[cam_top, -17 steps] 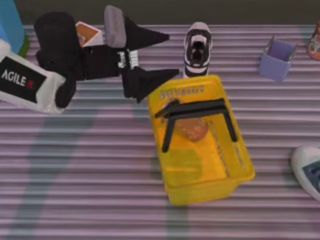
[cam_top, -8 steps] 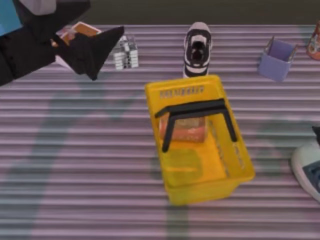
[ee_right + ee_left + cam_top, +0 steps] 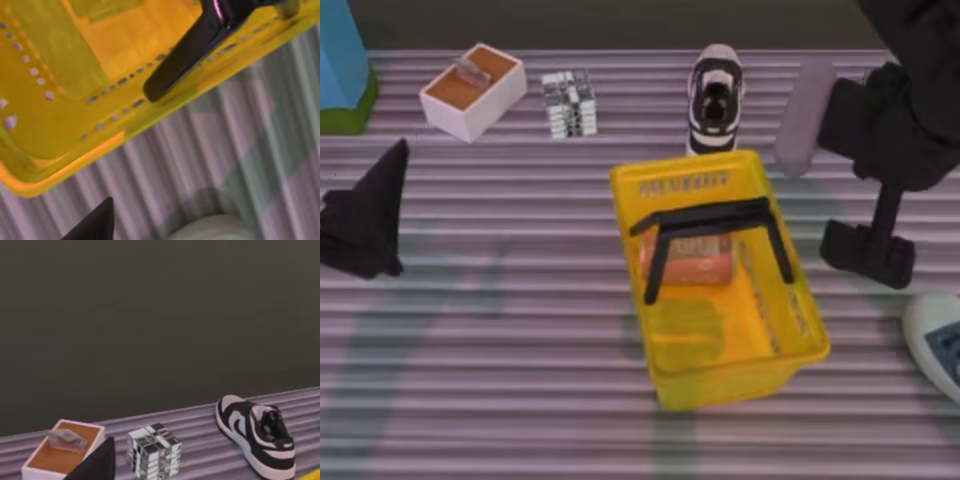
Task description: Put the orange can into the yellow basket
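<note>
The yellow basket (image 3: pixel 790 330) stands mid-table with its black handles (image 3: pixel 710 215) folded across the top. The orange can (image 3: pixel 695 260) lies inside it, under the handles, at the far end. My left gripper (image 3: pixel 378 212) hangs open and empty at the table's left edge, far from the basket; one dark finger (image 3: pixel 97 466) shows in the left wrist view. My right gripper (image 3: pixel 868 252) is open and empty, just right of the basket. The right wrist view shows the basket's wall (image 3: pixel 100 75), a handle (image 3: pixel 200 40) and one finger (image 3: pixel 97 225), not the can.
At the back stand a white box with an orange-brown top (image 3: pixel 472 90), a mirrored cube (image 3: pixel 568 103) and a black-and-white sneaker (image 3: pixel 715 98). A blue object (image 3: pixel 340 60) fills the back left corner. A white device (image 3: pixel 935 340) lies at the right edge. The right arm covers the back right.
My left arm has drawn back from beside the basket to the table's left edge. My right arm has swung in at the back right. The can has settled on its side in the basket.
</note>
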### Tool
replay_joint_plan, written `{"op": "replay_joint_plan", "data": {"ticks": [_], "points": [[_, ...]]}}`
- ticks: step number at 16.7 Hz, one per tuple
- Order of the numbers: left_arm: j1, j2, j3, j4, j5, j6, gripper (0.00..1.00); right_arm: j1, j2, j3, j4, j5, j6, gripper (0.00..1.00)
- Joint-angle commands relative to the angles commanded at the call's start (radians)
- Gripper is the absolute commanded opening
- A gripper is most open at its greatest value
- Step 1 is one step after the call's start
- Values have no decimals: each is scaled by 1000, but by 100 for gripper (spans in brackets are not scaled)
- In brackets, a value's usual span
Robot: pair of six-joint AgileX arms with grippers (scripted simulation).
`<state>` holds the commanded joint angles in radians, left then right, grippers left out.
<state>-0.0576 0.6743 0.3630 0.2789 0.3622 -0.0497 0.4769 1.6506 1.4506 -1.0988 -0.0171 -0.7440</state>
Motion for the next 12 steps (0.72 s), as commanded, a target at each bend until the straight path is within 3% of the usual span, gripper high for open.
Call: {"op": "replay_joint_plan", "data": {"ticks": [4,7,12], "points": [[41,-353,-178,-141,-177,16,100,97,294,309,-186,6,-153,100],[62,-540,-281,-219,-280,32,100,154,452,496,-283,13,-242,100],[78,-674,-363,-279,-362,50,100,199,569,649,-352,20,-312,100]]}}
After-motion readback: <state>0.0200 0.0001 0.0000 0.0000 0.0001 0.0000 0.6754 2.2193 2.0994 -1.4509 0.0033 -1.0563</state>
